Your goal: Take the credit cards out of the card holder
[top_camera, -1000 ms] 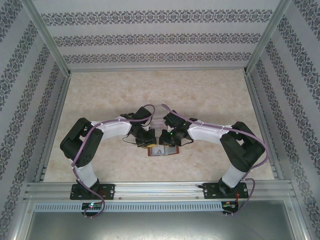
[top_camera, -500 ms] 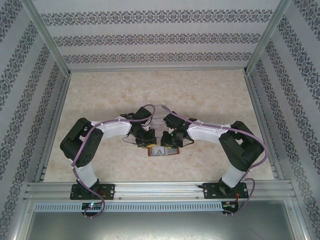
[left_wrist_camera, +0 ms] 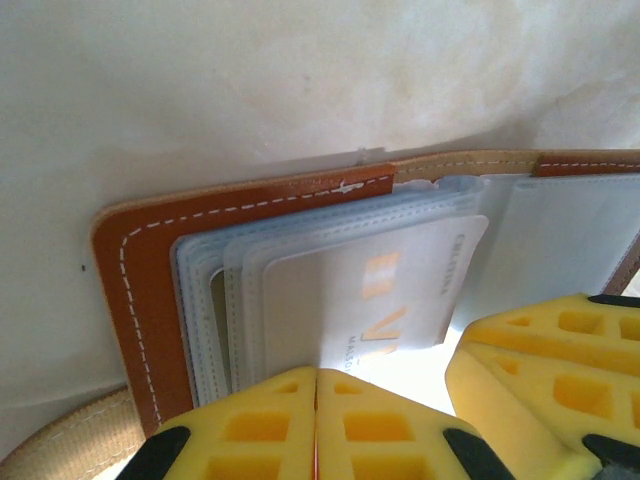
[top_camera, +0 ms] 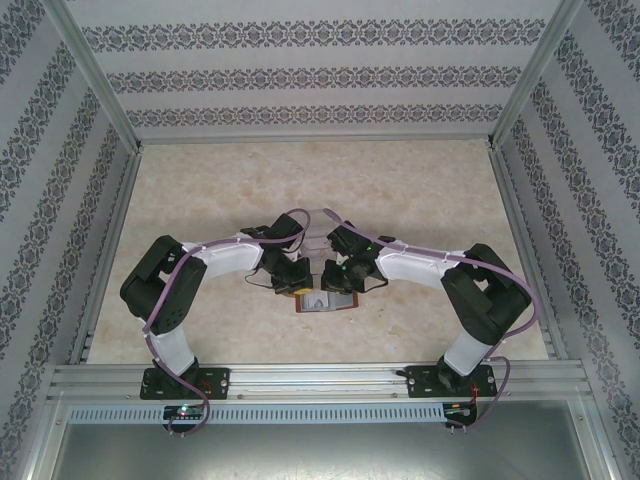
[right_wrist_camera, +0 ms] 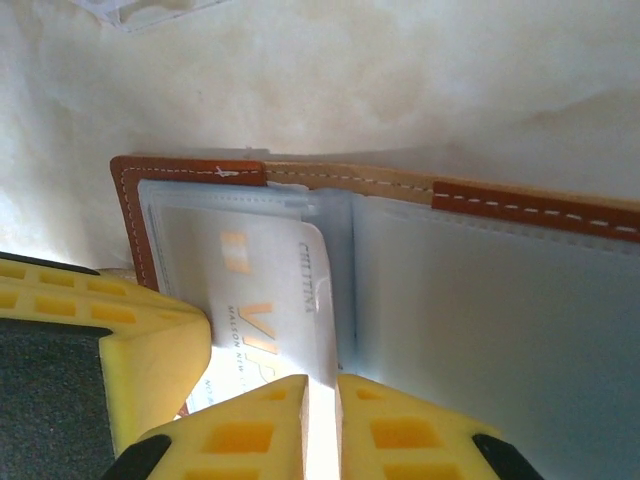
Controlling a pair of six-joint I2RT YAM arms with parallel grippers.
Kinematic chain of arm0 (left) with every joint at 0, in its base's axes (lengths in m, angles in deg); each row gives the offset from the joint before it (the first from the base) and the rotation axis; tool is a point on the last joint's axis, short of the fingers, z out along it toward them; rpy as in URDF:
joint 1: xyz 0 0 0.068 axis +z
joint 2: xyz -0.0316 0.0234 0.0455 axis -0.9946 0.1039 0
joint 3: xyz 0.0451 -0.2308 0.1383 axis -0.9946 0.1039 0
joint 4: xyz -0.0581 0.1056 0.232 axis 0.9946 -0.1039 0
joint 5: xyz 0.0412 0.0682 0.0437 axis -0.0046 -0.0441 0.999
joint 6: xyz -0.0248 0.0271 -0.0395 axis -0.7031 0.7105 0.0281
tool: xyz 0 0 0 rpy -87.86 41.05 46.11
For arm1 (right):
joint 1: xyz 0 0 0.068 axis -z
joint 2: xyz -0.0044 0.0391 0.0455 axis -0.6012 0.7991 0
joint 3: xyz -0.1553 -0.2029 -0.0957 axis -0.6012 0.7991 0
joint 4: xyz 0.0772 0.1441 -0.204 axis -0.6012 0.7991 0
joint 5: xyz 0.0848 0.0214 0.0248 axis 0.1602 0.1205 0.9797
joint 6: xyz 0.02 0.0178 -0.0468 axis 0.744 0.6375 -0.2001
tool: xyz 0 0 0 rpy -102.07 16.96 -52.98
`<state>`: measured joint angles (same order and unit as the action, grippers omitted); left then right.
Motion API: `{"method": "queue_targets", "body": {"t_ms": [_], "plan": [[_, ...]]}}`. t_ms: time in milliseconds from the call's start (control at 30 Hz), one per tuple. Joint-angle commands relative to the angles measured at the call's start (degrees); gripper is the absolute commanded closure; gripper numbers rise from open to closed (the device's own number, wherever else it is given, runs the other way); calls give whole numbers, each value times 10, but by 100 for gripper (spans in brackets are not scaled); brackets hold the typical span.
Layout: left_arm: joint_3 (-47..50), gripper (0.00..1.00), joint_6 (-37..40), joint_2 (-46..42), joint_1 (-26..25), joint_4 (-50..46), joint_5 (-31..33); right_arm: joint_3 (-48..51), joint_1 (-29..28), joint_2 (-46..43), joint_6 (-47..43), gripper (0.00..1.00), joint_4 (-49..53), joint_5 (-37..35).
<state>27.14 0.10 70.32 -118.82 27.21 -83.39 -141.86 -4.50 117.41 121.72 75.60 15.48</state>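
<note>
Card holder (top_camera: 325, 302) is lying open on the table (top_camera: 400, 190), near its front middle, both arms reaching in over it. Left fingers (left_wrist_camera: 300, 425) are sitting fully closed, pads together, nothing visible between them, at the near edge of the card holder's (left_wrist_camera: 140, 270) left half over the stacked grey-blue pockets. Right fingers (right_wrist_camera: 345, 425) are slightly open over a pale credit card (right_wrist_camera: 265, 300) with orange "VIP" lettering, not clamped on its near edge. That credit card (left_wrist_camera: 370, 290) is sticking partway out of a left-half pocket, tilted toward the fold. Right half of the card holder (right_wrist_camera: 530, 205) is lying flat. Cannot tell how many other cards are sitting in the pockets.
</note>
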Motion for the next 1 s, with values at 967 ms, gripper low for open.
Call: {"method": "queue_targets", "body": {"t_ms": [967], "plan": [[-3, 91, 12, 3, -6, -16, 19, -25, -4, 21, -11, 69, 61, -52]]}}
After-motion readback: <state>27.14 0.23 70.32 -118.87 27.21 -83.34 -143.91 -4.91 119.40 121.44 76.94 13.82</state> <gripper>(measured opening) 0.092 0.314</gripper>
